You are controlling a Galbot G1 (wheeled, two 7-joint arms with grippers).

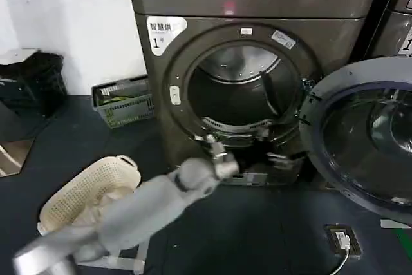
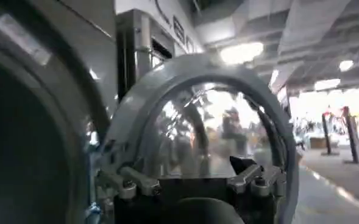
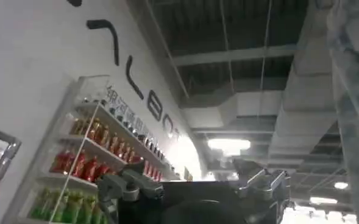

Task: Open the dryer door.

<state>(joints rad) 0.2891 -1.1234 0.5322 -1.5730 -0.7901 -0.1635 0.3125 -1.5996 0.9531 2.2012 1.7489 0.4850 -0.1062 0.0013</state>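
Observation:
The dryer door [image 1: 360, 140], a wide chrome ring round dark glass, stands swung open to the right of the grey-brown machine with the "1" sticker [image 1: 161, 33]. The drum opening [image 1: 241, 94] is uncovered. My left arm reaches in from the lower left, and my left gripper [image 1: 217, 151] hangs at the opening's lower rim, apart from the door. In the left wrist view the left gripper [image 2: 185, 173] is open with nothing in it and faces the door [image 2: 197, 115]. My right gripper [image 3: 188, 173] is open and empty, pointing up at a ceiling and shelves.
A cream laundry basket [image 1: 87, 191] lies on the dark floor at the left. A grey crate [image 1: 122, 101] sits by the wall, with a black bin [image 1: 32, 85] farther left. A neighbouring machine [image 1: 399, 24] stands at the right. A small device with a cable [image 1: 341, 239] lies below the door.

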